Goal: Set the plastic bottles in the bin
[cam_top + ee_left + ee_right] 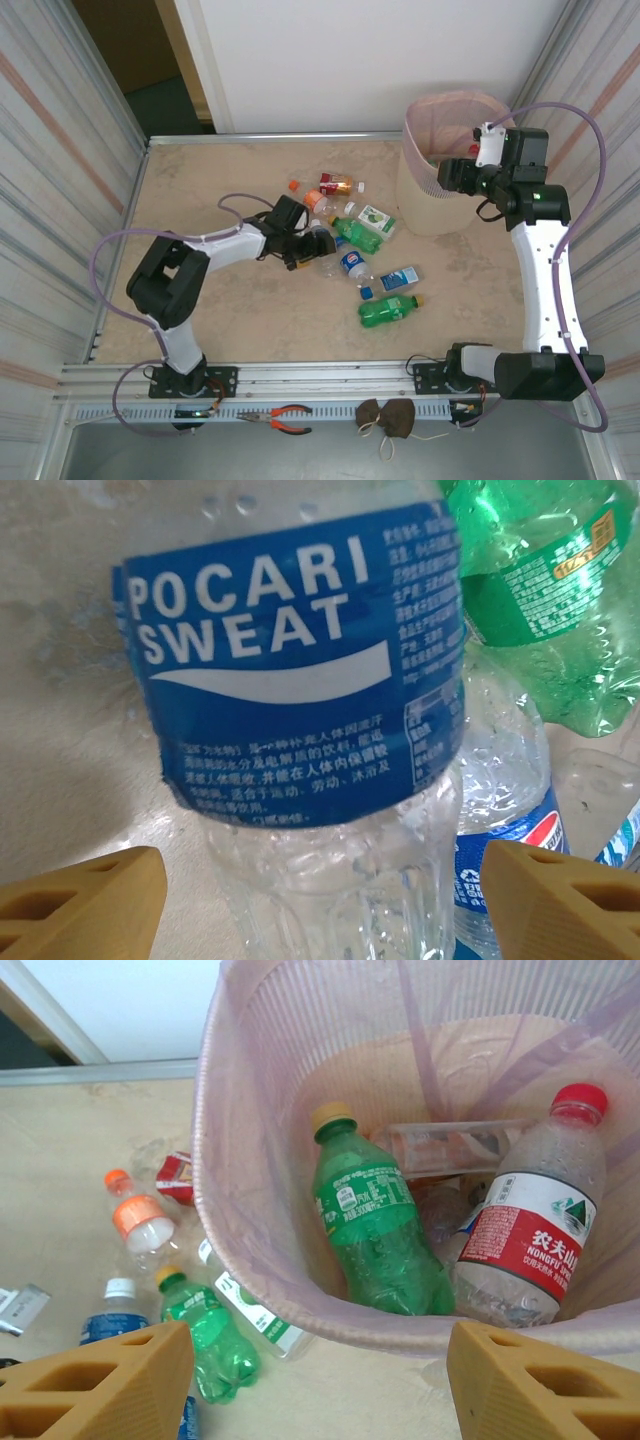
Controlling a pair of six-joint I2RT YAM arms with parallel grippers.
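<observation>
Both tools spread: left tool (320, 880) straddles a Pocari Sweat bottle (300, 700), right tool (320, 1345) hovers above the bin (203, 1150).

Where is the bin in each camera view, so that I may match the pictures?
Top: bin at upper right.
Right wrist: bin at centre and right, from above, bottles inside.
Left wrist: faces a Pocari Sweat bottle instead.
Landmark: orange-capped bottle, left of the bin in top and right wrist.
</observation>
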